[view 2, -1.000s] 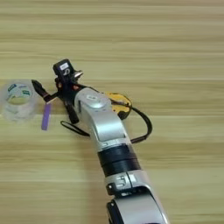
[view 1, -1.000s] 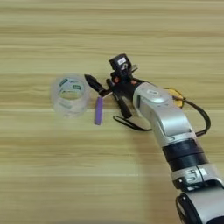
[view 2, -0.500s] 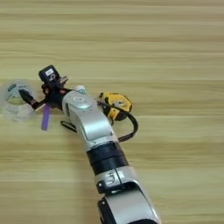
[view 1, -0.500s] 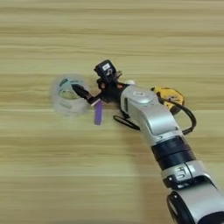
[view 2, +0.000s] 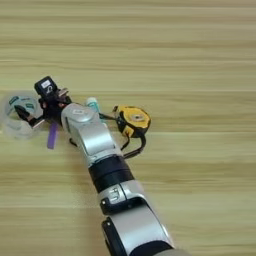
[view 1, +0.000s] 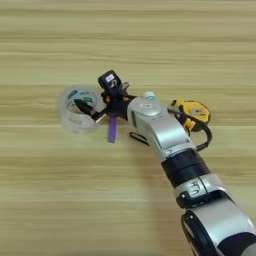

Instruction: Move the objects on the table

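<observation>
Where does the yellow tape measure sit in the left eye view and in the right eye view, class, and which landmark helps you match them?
Left eye view: yellow tape measure right of centre, behind the silver forearm.
Right eye view: just right of centre, right of the forearm.
Shared landmark: the short purple stick beside the clear tape roll.

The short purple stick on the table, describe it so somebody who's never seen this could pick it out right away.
Start at the silver forearm crossing the light wood table and follow it to the black two-fingered gripper at its far end. The short purple stick lies flat just below that gripper, right of the clear tape roll. It is the only purple thing there, slim and straight, unlike the round roll and the chunky yellow tape measure.
</observation>
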`<action>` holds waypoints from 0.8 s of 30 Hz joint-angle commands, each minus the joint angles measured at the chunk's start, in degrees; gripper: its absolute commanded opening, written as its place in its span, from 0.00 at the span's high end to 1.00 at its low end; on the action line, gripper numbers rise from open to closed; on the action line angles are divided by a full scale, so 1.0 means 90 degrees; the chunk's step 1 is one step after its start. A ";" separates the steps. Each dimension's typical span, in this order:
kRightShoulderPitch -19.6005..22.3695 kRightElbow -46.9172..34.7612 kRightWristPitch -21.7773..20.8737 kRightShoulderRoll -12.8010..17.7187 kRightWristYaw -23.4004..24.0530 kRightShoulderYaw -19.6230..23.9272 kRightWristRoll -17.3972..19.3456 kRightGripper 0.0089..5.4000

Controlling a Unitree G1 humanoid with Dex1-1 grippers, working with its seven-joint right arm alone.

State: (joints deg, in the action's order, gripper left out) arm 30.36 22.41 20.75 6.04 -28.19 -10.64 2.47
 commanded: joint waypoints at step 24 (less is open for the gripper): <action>0.0419 0.0308 0.0300 -0.0070 -0.0119 0.0147 0.0021 0.44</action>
State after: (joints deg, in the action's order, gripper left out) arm 31.78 25.77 23.26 4.26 -30.06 -9.35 3.69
